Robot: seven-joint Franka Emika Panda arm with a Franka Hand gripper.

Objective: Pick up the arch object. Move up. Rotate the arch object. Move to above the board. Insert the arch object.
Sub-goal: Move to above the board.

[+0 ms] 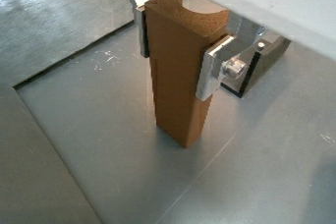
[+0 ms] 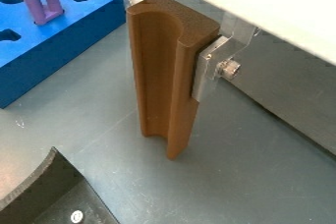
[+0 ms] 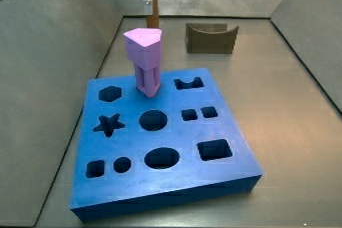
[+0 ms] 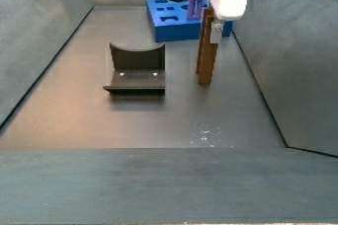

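Note:
The arch object (image 1: 178, 81) is a tall orange-brown prism with a rounded groove down one side. It stands upright on the grey floor and shows in both wrist views (image 2: 160, 81) and both side views (image 3: 152, 12) (image 4: 208, 51). My gripper (image 1: 175, 61) straddles its upper part, with a silver finger (image 1: 211, 69) flat against each side, and is closing on it; it also shows in a wrist view (image 2: 164, 46). The blue board (image 3: 134, 162) with shaped holes lies beside it (image 4: 165, 17) (image 2: 53, 56).
A purple peg (image 3: 144, 62) stands in the board (image 2: 39, 2). The dark fixture (image 4: 134, 69) stands on the floor near the arch object (image 3: 210, 37). Grey walls enclose the floor on all sides.

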